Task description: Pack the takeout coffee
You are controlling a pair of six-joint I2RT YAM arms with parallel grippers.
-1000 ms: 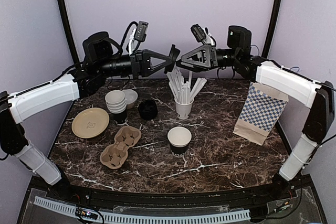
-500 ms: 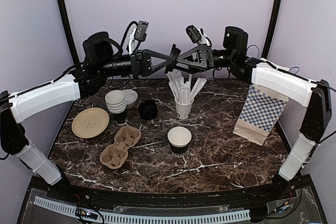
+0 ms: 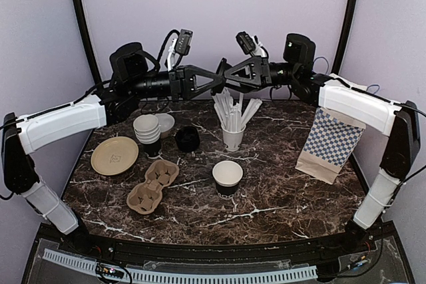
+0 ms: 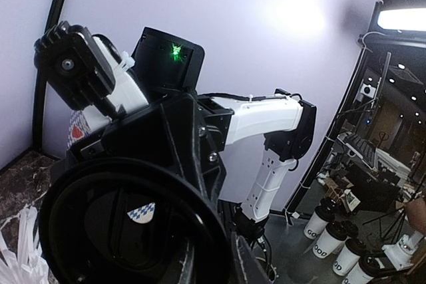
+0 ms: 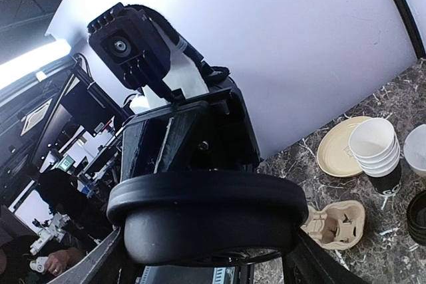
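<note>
No capped cup stands on the table. A lidless black paper cup (image 3: 227,177) with a white inside stands mid-table. A black plastic lid (image 3: 220,73) hangs high above the back of the table between both grippers. My left gripper (image 3: 217,76) is shut on it; the lid fills the lower left of the left wrist view (image 4: 120,231). My right gripper (image 3: 225,73) meets it from the right. In the right wrist view the lid (image 5: 206,217) sits edge-on with my fingers (image 5: 309,265) against both sides. A blue-checked paper bag (image 3: 331,143) leans at the right.
A pulp cup carrier (image 3: 153,185) lies front left, with a beige plate (image 3: 114,155) behind it. A stack of lidless black cups (image 3: 147,131), a low stack of black lids (image 3: 188,139) and a white cup of straws (image 3: 233,124) stand at the back.
My left gripper held the lid almost still. My right gripper moved left to meet it, and its fingers now flank the lid.
</note>
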